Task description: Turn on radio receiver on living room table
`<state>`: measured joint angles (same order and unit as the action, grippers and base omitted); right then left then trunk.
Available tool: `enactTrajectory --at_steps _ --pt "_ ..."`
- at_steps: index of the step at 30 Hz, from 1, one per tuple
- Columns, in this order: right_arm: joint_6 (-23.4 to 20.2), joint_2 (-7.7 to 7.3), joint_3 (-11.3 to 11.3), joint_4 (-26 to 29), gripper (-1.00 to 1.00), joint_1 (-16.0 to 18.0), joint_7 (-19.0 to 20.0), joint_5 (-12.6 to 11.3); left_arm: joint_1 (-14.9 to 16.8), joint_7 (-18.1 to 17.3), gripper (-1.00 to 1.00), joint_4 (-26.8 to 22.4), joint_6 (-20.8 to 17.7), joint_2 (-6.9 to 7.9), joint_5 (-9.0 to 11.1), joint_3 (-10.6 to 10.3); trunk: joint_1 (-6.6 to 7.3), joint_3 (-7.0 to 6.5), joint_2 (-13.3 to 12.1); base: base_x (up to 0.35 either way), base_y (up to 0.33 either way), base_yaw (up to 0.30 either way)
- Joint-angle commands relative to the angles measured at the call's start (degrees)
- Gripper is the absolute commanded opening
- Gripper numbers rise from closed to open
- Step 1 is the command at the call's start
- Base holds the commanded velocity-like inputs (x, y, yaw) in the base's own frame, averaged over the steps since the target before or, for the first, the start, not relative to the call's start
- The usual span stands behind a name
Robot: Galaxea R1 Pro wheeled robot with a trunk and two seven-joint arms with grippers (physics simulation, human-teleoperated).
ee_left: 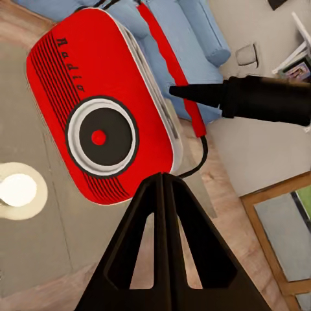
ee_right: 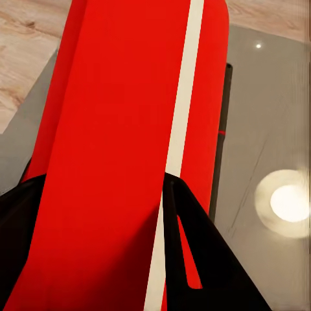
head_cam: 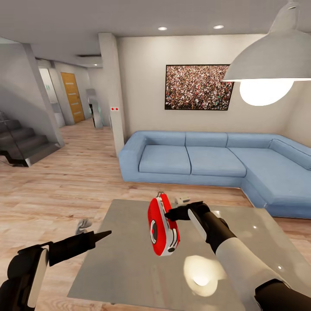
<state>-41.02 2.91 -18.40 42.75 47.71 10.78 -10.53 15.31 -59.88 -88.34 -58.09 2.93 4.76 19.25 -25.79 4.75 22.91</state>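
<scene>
Table (head_cam: 129,268): a grey, slightly reflective top standing on light wood plank flooring (head_cam: 56,190), with the glare of the white pendant lamp (head_cam: 270,65) mirrored on its surface. Behind it a blue L-shaped sofa (head_cam: 194,162) runs along the wall below a crowd-photo picture (head_cam: 198,87); a staircase (head_cam: 23,144) and an orange door (head_cam: 72,97) lie at the far left. Radio receiver (head_cam: 162,226): held clear above the table top, tilted, round dial facing the left arm. Right gripper (head_cam: 172,214): fingers clamped on the radio receiver's red body; in the right wrist view the red casing hides part of one finger. Left gripper (head_cam: 101,235): fingers pressed together to a point, apart from the radio receiver, aimed at its face. A small grey object (head_cam: 83,224) on the floor beside the table is too indistinct to identify.
</scene>
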Motion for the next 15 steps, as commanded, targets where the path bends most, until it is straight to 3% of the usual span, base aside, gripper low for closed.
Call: enactTrajectory --at_steps 1,15 --pt "-0.03 -0.22 0.03 -0.04 -1.0 0.01 0.01 -0.46 0.04 0.01 -1.0 -0.03 0.0 0.02 0.04 0.32 0.0 -0.01 0.01 0.0 0.0 0.0" --pt "0.05 -1.98 0.03 -0.13 -1.0 0.01 0.2 -0.45 0.16 0.19 -1.0 0.0 0.11 0.06 -0.09 2.23 0.0 -0.01 0.01 0.0 0.0 0.0"
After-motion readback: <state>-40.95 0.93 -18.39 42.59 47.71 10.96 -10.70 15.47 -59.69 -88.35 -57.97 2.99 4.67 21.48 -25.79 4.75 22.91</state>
